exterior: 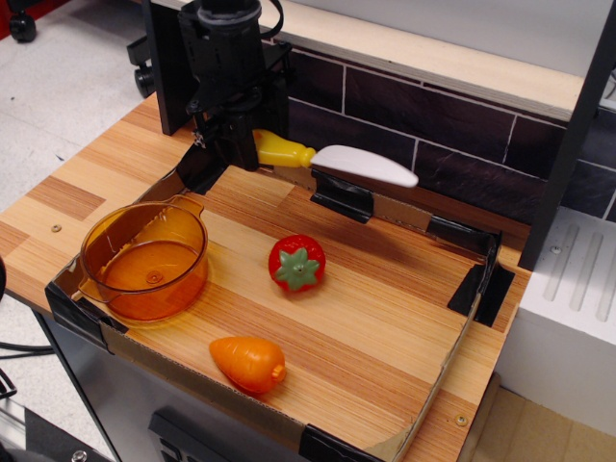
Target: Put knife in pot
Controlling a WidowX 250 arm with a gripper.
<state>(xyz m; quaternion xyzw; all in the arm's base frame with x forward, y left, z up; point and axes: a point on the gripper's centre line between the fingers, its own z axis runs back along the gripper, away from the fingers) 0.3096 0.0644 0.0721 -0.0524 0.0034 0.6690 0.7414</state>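
Note:
My black gripper [243,146] is shut on the yellow handle of the toy knife [332,160]. It holds the knife level, well above the back of the board, with the rounded white blade pointing right. The translucent orange pot [144,258] stands empty at the front left corner, below and to the left of the gripper, apart from it.
A red toy strawberry [296,262] sits mid-board. An orange toy carrot [248,363] lies near the front edge. Low cardboard walls with black tape corners [478,281] ring the wooden board. A dark tiled back wall [433,144] runs behind.

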